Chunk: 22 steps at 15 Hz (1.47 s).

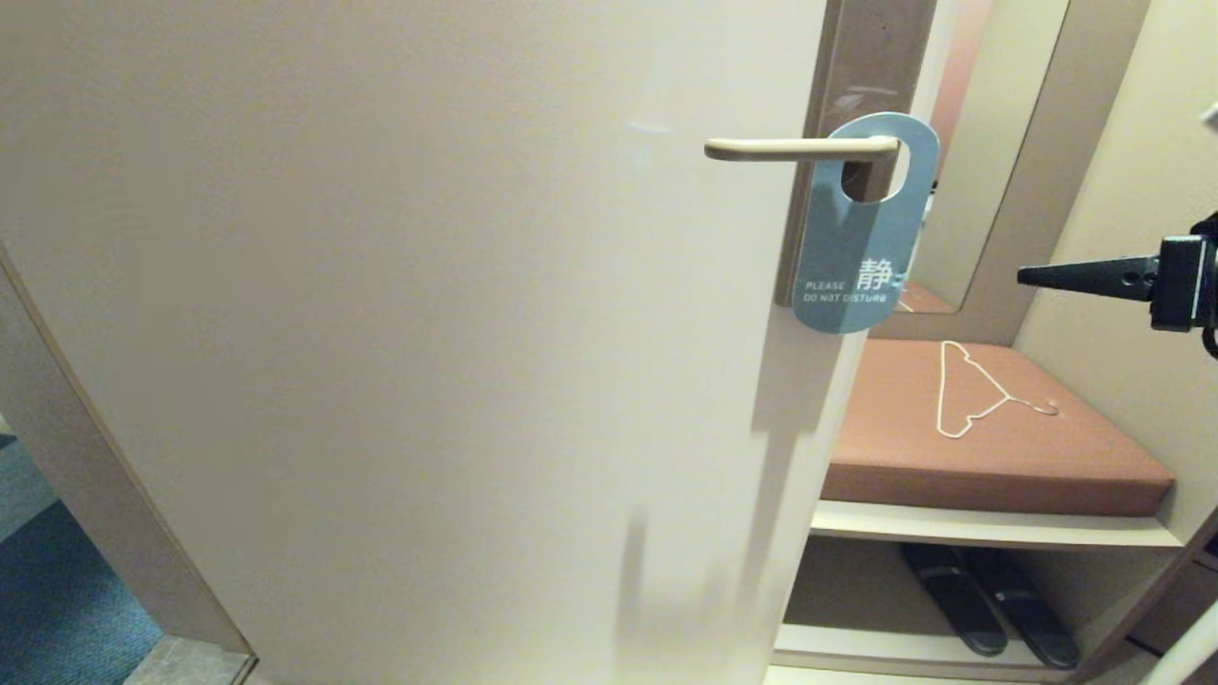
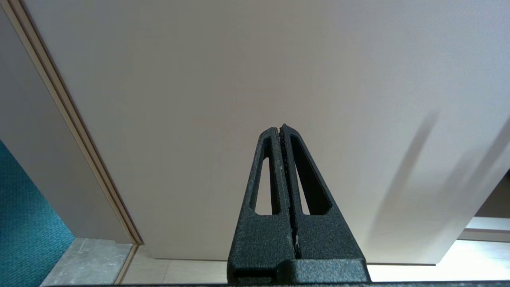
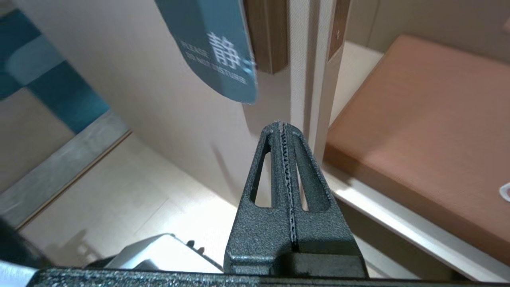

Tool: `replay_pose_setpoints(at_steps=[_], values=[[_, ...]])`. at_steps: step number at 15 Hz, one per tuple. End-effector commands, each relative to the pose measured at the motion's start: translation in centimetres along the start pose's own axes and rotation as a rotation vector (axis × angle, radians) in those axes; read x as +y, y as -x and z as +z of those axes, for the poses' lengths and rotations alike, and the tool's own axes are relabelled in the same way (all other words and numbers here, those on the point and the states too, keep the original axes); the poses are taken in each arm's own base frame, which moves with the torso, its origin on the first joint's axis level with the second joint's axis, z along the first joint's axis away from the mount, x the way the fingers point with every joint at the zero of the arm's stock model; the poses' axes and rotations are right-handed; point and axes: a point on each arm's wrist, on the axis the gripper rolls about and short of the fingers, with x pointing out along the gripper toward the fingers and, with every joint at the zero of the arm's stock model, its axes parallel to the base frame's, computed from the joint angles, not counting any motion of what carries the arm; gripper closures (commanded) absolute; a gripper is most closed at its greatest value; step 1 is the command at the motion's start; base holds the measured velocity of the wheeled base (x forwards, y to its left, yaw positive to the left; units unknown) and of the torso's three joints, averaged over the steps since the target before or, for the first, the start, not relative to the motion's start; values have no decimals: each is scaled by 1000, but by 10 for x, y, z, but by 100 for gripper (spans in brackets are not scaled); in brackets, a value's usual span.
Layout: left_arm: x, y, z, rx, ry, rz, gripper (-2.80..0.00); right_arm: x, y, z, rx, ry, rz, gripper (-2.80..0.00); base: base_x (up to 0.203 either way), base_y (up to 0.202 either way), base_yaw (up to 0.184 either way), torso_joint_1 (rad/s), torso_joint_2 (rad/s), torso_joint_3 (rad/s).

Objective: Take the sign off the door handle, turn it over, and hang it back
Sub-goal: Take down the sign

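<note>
The sign (image 1: 861, 249) hangs on the door handle (image 1: 802, 147), its hole threaded over the lever close to the pivot end, so the card drops below the handle against the brownish-grey plate (image 1: 861, 57) at the door's (image 1: 400, 323) edge, where the lever carries its weight and the card leans slightly toward the door's edge rather than hanging plumb. Its light blue face is turned outward, reading "PLEASE DO NOT DISTURB" in white beside a large Chinese character 静; the other face is hidden, so the turning-over has not been done. The right end effector (image 1: 1023, 277) hovers well to the side of the handle, lower than the lever and about level with the card's lettering, its tip aimed at the sign, with both fingers pressed together and nothing between them; that pose looks like an approach to pinch the card's lower part, and the fingers will need to part first. The left end effector (image 2: 281, 128) is out of the head view; its wrist view shows it facing bare door panel well below the handle, fingers likewise closed on nothing, apparently parked. Beyond the door, lower than the handle, a thin white wire hanger (image 1: 971, 390) lies on a brown cushion (image 1: 1047, 457)
</note>
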Motion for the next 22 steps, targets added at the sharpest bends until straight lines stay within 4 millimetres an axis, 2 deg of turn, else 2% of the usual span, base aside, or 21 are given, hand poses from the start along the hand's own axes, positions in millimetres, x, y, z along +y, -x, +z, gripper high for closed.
replay_pose_setpoints(at_steps=[1, 7, 13, 14, 22], values=[[0, 0, 0, -1, 0, 0, 0, -17, -13, -7, 34, -38, 55, 0, 0, 0, 0, 0, 0, 0], [0, 0, 0, 0, 0, 0, 0, -26, -28, -13, 40, -72, 263, 0, 0, 0, 0, 0, 0, 0], [0, 0, 0, -1, 0, 0, 0, -32, -45, -3, 21, -41, 395, 0, 0, 0, 0, 0, 0, 0], [0, 0, 0, -1, 0, 0, 0, -34, -48, -5, 25, -32, 398, -280, 0, 0, 0, 0, 0, 0], [0, 0, 0, -1, 0, 0, 0, -48, -68, -12, 41, 7, 398, -280, 0, 0, 0, 0, 0, 0]])
